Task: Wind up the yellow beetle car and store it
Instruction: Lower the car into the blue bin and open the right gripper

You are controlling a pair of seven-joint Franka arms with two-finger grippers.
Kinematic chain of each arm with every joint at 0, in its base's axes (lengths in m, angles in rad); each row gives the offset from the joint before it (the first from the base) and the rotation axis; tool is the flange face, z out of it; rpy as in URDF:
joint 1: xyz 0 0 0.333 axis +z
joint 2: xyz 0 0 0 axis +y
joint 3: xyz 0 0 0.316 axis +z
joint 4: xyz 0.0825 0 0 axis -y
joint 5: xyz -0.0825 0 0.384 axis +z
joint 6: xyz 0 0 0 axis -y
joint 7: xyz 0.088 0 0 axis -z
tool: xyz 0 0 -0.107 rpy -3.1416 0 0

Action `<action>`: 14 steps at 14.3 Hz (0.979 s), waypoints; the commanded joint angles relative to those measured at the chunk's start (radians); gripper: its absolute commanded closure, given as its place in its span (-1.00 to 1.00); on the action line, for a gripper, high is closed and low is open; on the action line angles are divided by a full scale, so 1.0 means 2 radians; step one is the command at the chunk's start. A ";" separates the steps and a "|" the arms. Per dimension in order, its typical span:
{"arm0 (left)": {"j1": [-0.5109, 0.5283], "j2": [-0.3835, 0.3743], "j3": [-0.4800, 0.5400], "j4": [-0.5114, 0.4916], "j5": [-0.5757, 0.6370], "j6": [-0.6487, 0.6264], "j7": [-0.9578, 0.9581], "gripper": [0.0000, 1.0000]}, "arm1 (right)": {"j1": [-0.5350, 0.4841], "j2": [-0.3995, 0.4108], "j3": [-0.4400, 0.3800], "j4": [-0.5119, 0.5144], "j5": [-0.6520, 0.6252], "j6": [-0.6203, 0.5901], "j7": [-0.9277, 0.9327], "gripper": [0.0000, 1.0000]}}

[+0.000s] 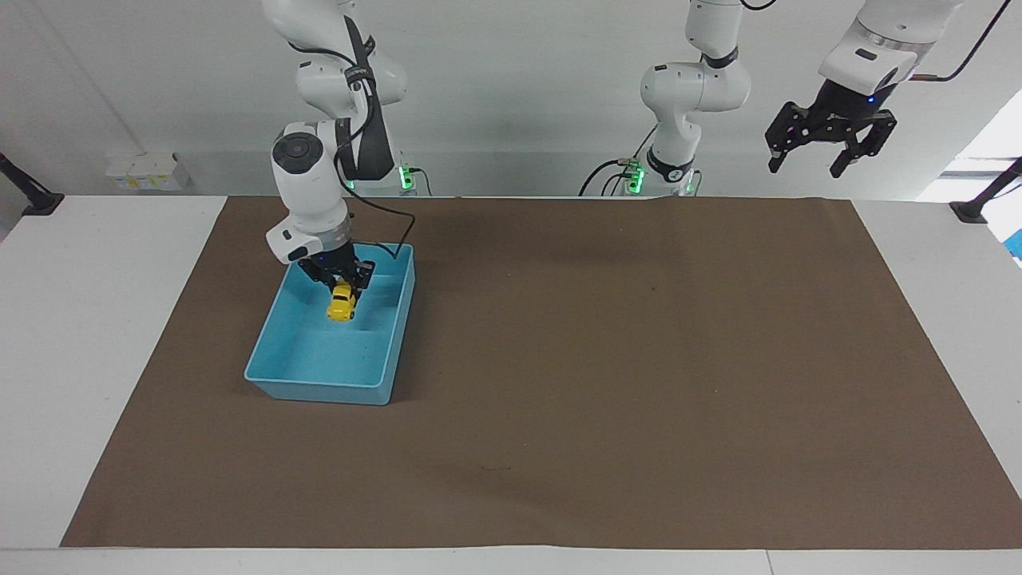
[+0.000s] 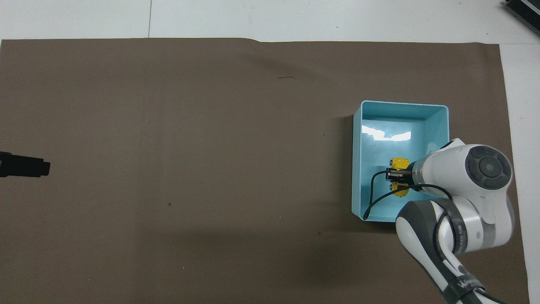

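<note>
- Tiny bright yellow beetle toy car [image 1: 342,301] w/ black wheels: pinched in right gripper [image 1: 345,281], fingers closed on its body; car pokes out both sides of the fingers in overhead view [image 2: 398,176].
- Car hangs inside the light blue rectangular plastic bin [image 1: 279,375], left-centre of facing frame; can't tell if wheels touch the bin floor.
- Black cable [image 2: 376,198] loops from the wrist over the bin's interior, lower right of overhead frame.
- Left gripper [image 1: 827,148]: spread wide, holding nothing, waits raised at upper right of facing frame, over the table's edge.
- Brown paper mat [image 1: 639,359] covers the white table [image 1: 88,319]; bin sits on it.
</note>
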 commanded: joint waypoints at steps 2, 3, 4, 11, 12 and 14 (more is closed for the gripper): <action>0.012 0.001 -0.007 0.010 -0.001 -0.013 0.004 -1.00 | -0.025 -0.013 0.004 -0.052 0.011 0.060 -0.046 1.00; 0.013 0.001 -0.007 0.010 -0.001 -0.013 0.004 -1.00 | -0.025 -0.011 0.004 -0.068 0.011 0.084 -0.047 1.00; 0.012 0.001 -0.007 0.010 -0.001 -0.013 0.004 -1.00 | -0.024 -0.007 0.004 -0.082 0.012 0.107 -0.047 1.00; 0.013 0.001 -0.007 0.010 -0.001 -0.013 0.004 -1.00 | -0.013 0.007 0.005 -0.084 0.011 0.129 -0.044 -1.00; 0.012 0.001 -0.007 0.010 -0.001 -0.013 0.004 -1.00 | -0.013 0.006 0.005 -0.068 0.011 0.121 -0.045 -1.00; 0.012 0.001 -0.007 0.010 -0.001 -0.013 0.004 -1.00 | -0.018 0.006 0.005 -0.023 0.011 0.061 -0.051 -1.00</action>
